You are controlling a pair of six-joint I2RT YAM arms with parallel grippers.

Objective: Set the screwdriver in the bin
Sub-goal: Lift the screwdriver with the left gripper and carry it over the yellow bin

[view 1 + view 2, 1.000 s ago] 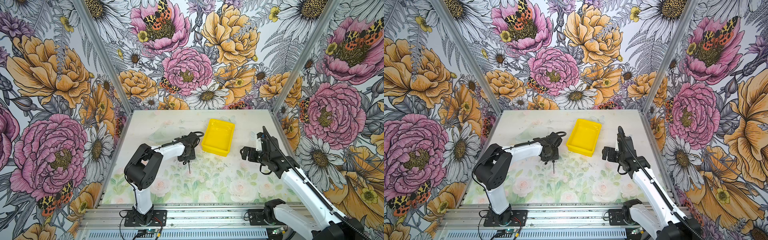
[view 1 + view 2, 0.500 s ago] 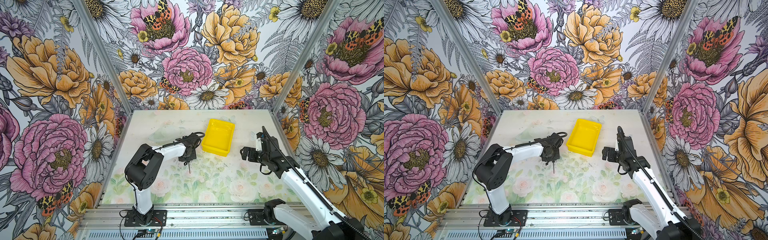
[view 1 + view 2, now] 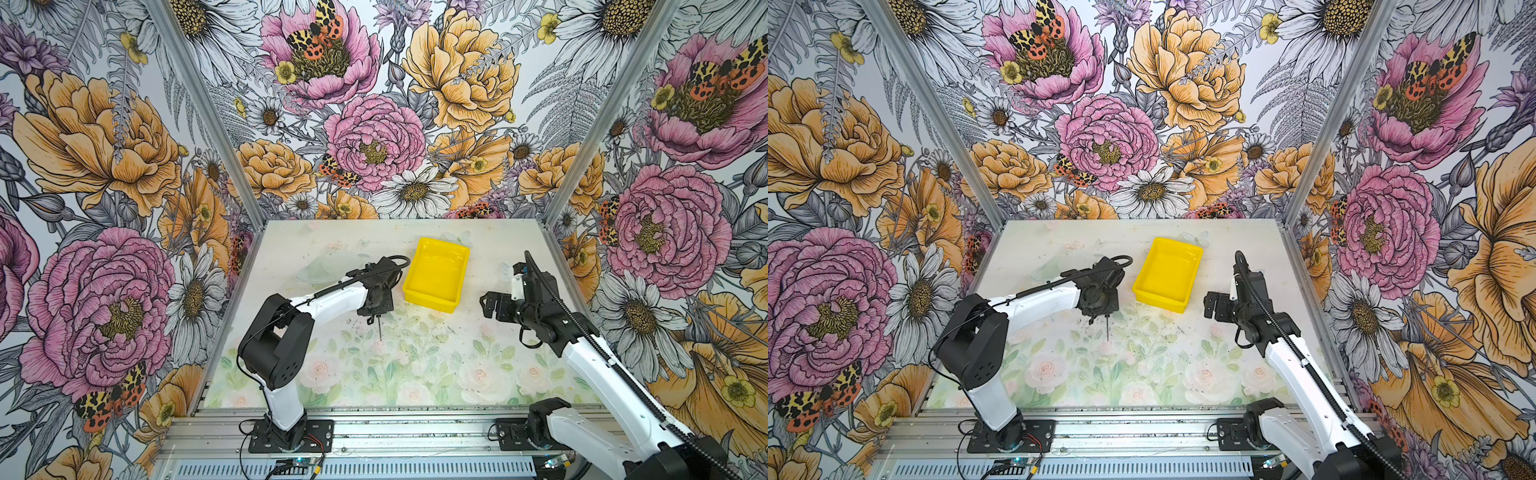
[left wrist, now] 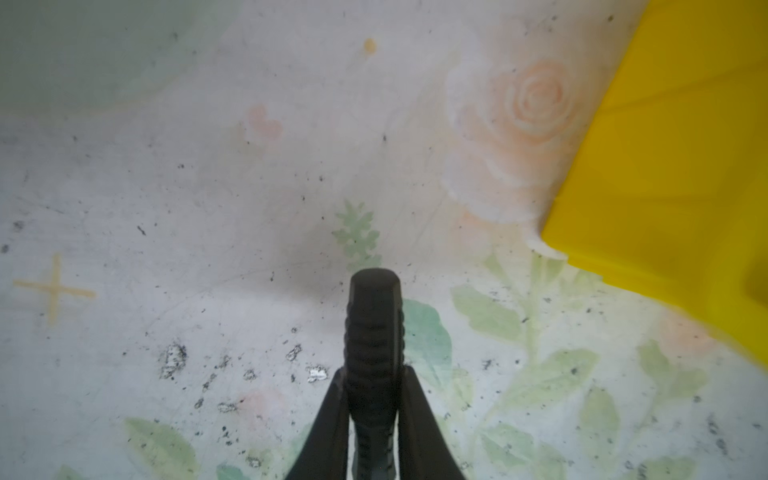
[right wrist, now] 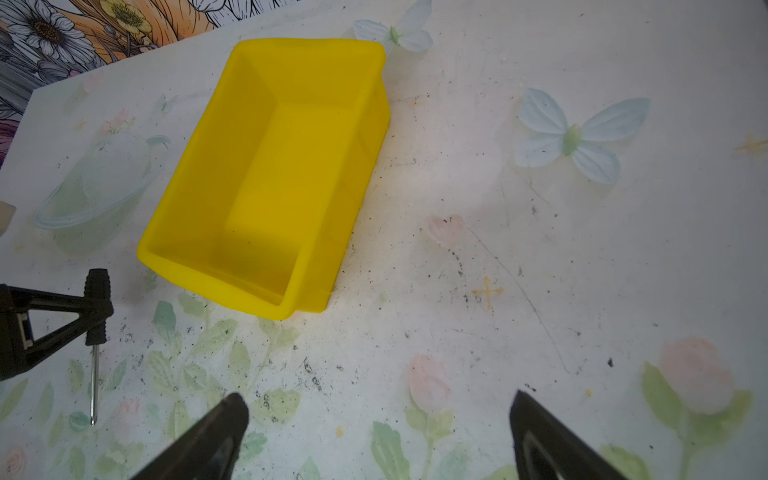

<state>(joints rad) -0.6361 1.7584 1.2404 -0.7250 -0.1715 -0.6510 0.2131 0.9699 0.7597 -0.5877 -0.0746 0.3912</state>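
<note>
The screwdriver (image 4: 374, 320) has a ribbed black handle and a thin silver shaft (image 5: 94, 382). My left gripper (image 4: 373, 374) is shut on the handle, low over the table just left of the bin. In both top views the shaft (image 3: 380, 328) (image 3: 1108, 328) sticks out below the left gripper (image 3: 376, 309) (image 3: 1100, 309) toward the table's front. The bin (image 3: 432, 301) (image 3: 1160, 303) (image 5: 208, 286) is bright yellow with nothing in it, and its corner (image 4: 665, 166) shows in the left wrist view. My right gripper (image 5: 378, 409) (image 3: 490, 305) (image 3: 1214, 305) is open and holds nothing, to the right of the bin.
The table (image 3: 415, 365) has a pale floral print with dark specks. Flowered walls (image 3: 124, 166) close in the left, back and right sides. An aluminium rail (image 3: 395, 428) with both arm bases runs along the front edge.
My left gripper has closed on the screwdriver's handle. My left arm's elbow has shifted left and toward the front, my right arm has hardly moved, and the bin is where it was.
</note>
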